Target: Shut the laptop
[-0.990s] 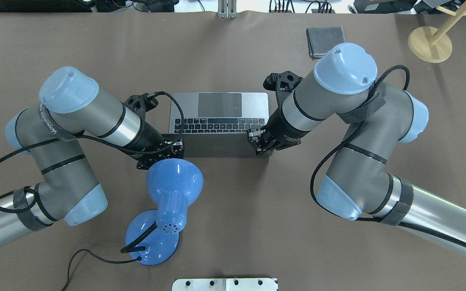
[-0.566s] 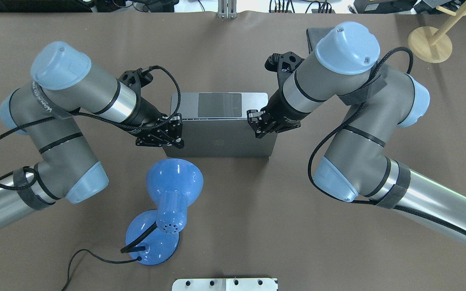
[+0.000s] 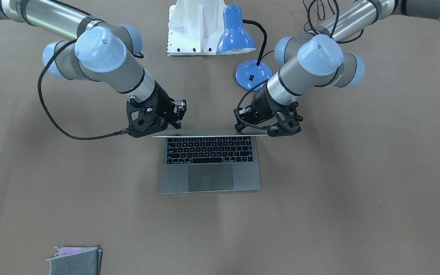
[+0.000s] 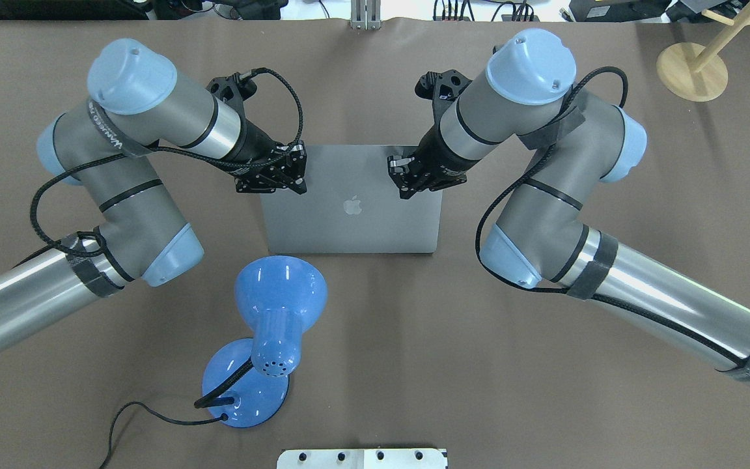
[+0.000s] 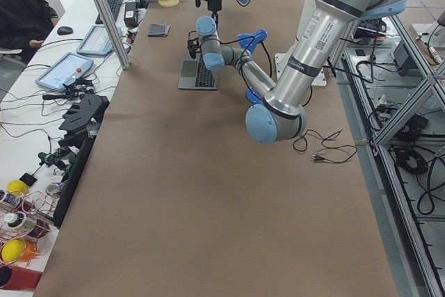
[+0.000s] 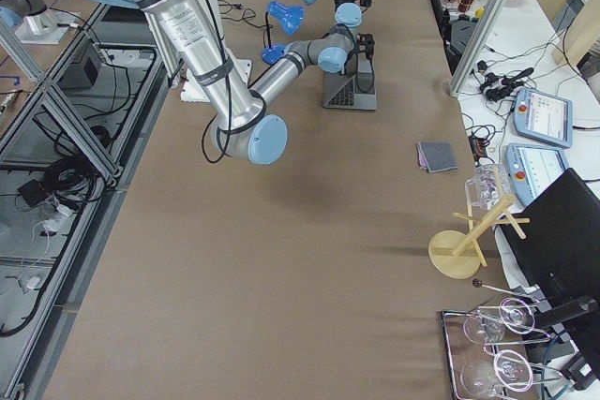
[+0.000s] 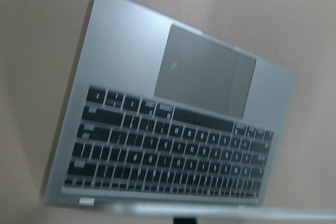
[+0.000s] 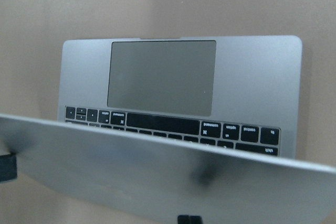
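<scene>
The space-grey laptop sits mid-table with its lid tilted partway over the keyboard, and the apple logo shows from above. The front-facing view shows the keys and trackpad of the laptop still uncovered. My left gripper is shut and rests against the back of the lid near its top left corner. My right gripper is shut against the top right corner. Both show in the front-facing view, left gripper and right gripper. Both wrist views look over the lid's edge at the laptop's keyboard.
A blue desk lamp with its cord stands just on my side of the laptop, left of centre. A grey folded cloth lies at the far right. A wooden stand is at the far right corner.
Both grippers have moved away from me and pushed the lid from about upright to tilted well over the keyboard. In the overhead view the keyboard and trackpad are now hidden.
</scene>
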You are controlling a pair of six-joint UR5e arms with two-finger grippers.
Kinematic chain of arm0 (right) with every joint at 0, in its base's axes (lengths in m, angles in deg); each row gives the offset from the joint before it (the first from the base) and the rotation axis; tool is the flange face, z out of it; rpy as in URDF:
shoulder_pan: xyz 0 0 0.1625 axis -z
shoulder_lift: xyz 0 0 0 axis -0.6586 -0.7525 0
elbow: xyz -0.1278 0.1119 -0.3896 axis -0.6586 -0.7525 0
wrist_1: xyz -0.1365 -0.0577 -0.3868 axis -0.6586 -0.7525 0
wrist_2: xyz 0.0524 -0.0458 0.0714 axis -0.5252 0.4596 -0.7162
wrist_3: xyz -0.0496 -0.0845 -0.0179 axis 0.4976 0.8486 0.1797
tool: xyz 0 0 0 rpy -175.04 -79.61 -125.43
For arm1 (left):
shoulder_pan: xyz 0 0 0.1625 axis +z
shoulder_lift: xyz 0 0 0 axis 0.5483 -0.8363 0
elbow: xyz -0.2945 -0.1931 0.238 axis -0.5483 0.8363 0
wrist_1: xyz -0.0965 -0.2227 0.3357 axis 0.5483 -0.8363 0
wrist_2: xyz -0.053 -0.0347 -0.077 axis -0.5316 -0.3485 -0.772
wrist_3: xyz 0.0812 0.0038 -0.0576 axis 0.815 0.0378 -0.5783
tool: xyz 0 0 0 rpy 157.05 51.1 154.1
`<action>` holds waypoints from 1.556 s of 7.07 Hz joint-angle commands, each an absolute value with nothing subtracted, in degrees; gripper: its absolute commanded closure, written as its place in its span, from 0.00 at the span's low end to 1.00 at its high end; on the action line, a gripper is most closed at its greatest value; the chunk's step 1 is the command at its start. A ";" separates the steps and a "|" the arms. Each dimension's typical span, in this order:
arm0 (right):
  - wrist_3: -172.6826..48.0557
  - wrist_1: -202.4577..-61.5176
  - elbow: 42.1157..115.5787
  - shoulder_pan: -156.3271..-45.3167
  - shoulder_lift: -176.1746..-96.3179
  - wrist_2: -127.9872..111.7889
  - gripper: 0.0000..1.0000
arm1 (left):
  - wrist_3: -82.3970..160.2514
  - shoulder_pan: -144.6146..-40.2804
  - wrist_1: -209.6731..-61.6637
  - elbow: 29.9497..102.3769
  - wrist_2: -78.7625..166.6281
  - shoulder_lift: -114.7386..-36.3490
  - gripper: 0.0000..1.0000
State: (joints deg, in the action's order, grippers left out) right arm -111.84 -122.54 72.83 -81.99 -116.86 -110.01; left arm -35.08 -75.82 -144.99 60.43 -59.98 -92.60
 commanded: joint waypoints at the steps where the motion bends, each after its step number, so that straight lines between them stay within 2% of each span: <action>1: -111.73 -117.74 65.15 -82.67 -113.91 -109.62 1.00 | -35.11 -75.70 -148.84 52.13 -57.24 -96.45 1.00; 6: -111.55 -111.51 50.04 -82.33 -108.89 -105.58 1.00 | -33.88 -74.83 -150.43 45.52 -54.25 -97.78 1.00; 9: -111.99 -111.32 48.69 -81.71 -107.58 -105.40 1.00 | -33.97 -74.21 -150.43 43.66 -52.05 -98.58 1.00; 11: -112.17 -111.58 48.96 -85.11 -105.30 -110.46 1.00 | -33.97 -74.21 -150.43 43.48 -52.04 -98.58 1.00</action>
State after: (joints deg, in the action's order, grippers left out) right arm -112.05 -111.42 48.84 -83.06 -106.55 -107.22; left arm -33.96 -74.23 -150.44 43.60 -52.11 -98.56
